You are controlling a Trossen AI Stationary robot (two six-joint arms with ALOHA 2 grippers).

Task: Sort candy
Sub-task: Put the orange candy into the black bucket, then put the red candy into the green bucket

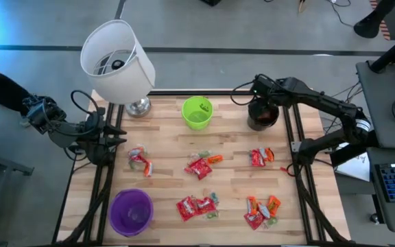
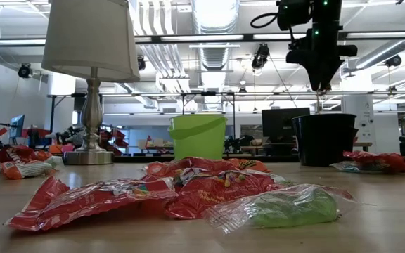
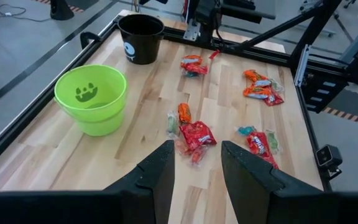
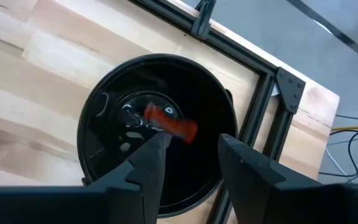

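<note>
Directly above the black cup (image 1: 262, 115): right gripper (image 4: 188, 152), fingers parted with nothing between them, and one orange-red piece (image 4: 170, 124) inside that cup. Beside the black cup, along the far edge: green cup (image 1: 197, 112) and lamp (image 1: 118, 62); nearer than it, the other candy (image 1: 199, 167) in small heaps on the wood, plus purple cup (image 1: 131, 211). Well apart from the black cup, at the opposite table edge: left gripper (image 3: 196, 163), fingers narrowly apart, empty

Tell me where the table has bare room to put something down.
Bare wood lies between the lamp and the green cup, and between that cup and the black cup. Candy crowds the middle and the near right; the purple cup fills the near-left corner.
</note>
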